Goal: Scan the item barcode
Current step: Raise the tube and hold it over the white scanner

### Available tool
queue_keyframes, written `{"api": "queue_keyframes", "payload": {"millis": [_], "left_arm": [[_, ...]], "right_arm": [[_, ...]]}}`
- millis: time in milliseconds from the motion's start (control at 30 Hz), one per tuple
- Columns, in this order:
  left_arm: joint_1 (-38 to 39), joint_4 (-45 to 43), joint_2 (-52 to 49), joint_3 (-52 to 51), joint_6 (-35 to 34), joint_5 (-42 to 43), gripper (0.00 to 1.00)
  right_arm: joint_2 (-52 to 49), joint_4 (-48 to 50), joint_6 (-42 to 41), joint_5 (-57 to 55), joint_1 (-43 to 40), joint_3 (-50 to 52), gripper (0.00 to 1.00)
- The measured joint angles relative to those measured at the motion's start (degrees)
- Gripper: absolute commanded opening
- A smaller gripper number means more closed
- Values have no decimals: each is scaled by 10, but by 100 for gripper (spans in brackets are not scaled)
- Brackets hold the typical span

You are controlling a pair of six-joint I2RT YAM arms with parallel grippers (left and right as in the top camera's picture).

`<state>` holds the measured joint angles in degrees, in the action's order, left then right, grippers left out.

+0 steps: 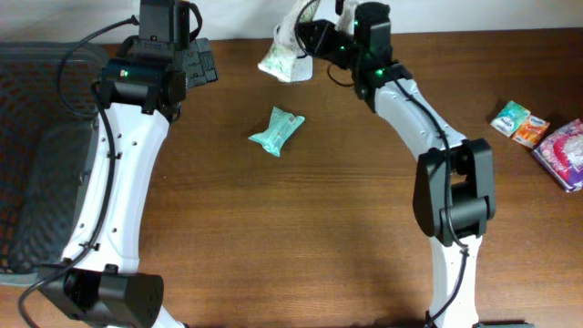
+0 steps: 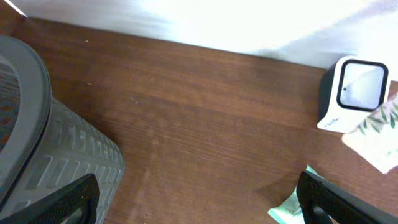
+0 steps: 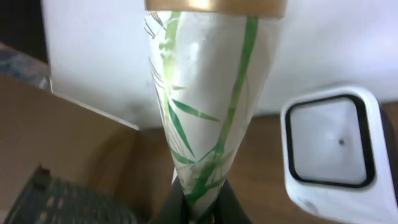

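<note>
Brown wood table (image 1: 301,228) runs wall to wall, w/ a white wall behind it. At far left we see a dark mesh basket (image 1: 36,155) on the tabletop. The left gripper (image 2: 199,179) hangs near the basket's back corner w/ jaws spread wide and nothing btwn them; its wrist view looks down on bare wood and the basket rim.

Toward the middle a teal packet (image 1: 277,131) lies flat on the table, well apart from both arms.

Just right of it and further back, the right gripper (image 1: 305,41) is clamped on a white leaf-print pack (image 3: 205,106), pinching it around the middle. So the pack is up off the table, near the back edge. In the right wrist view it stands just beside a white scanner (image 3: 333,149) w/ a black-framed window. We can't tell if they touch, or which face has the barcode.

At far right sit a green packet (image 1: 510,117), an orange packet (image 1: 530,132) touching it, and a pink pack (image 1: 567,153) near the edge.
</note>
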<state>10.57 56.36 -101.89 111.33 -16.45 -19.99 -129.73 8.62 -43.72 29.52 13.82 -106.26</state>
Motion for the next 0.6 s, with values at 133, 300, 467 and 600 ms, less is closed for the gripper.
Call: {"api": "queue_keyframes", "payload": {"millis": [133,300,467,600], "left_arm": [[0,0,0,0,0,0,99],[0,0,0,0,0,0,99],[0,0,0,0,0,0,99],[0,0,0,0,0,0,99]], "right_arm": [[-76,43,-54,-40,3,-1,4],[-115,40,-32,-26,41,0,4],[-115,38,5,19,42,-4,4],[-107,16,33,32,19,-14,4]]}}
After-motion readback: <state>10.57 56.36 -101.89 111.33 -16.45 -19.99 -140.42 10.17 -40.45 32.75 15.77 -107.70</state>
